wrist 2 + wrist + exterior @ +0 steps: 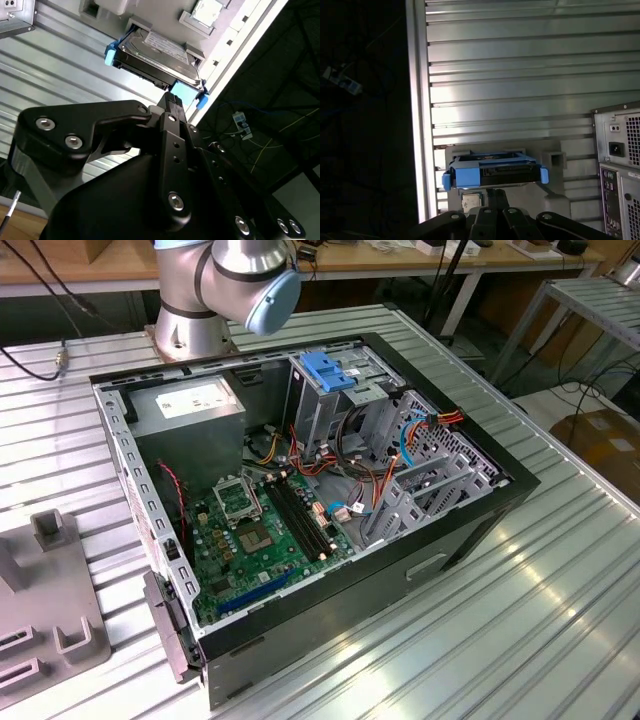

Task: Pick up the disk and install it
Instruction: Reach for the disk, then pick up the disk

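Beside computer case (620,165), disk (495,171) in grey holder (555,160), gripper (496,195) close by

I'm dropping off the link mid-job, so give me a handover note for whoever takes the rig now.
Pincer: above the blue-framed end of the disk; shut on nothing.
Disk: in the grey holder on the table, outside the open computer case.
Done: pincer is above the disk.
Left: pick-up not done, install not done.
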`<action>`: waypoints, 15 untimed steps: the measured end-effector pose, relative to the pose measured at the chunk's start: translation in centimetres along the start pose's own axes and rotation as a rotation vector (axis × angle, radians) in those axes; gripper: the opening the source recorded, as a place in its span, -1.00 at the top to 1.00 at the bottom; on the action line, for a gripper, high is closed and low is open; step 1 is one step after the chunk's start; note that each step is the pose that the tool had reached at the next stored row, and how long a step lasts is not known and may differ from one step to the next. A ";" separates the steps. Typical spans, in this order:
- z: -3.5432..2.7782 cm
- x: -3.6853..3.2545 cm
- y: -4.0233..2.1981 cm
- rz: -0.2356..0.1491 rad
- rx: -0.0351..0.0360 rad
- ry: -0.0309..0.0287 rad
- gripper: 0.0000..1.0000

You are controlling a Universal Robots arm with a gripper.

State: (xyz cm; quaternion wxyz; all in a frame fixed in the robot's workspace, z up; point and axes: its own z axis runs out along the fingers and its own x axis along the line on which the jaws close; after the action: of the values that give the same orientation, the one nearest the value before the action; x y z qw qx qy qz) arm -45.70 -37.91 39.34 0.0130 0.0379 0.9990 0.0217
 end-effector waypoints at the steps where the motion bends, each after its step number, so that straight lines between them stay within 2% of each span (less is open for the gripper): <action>1: 0.00 0.23 -0.01 0.000 0.0000 -0.0001 0.80; 3: -0.01 0.95 -0.02 0.000 -0.0001 -0.0002 0.80; 4: -0.02 1.04 -0.02 0.000 -0.0001 -0.0002 0.80; 15: -0.02 1.15 -0.03 0.000 0.0000 -0.0001 0.80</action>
State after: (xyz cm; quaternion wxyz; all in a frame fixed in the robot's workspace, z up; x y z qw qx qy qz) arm -46.85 -37.85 39.33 0.0130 0.0379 0.9990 0.0217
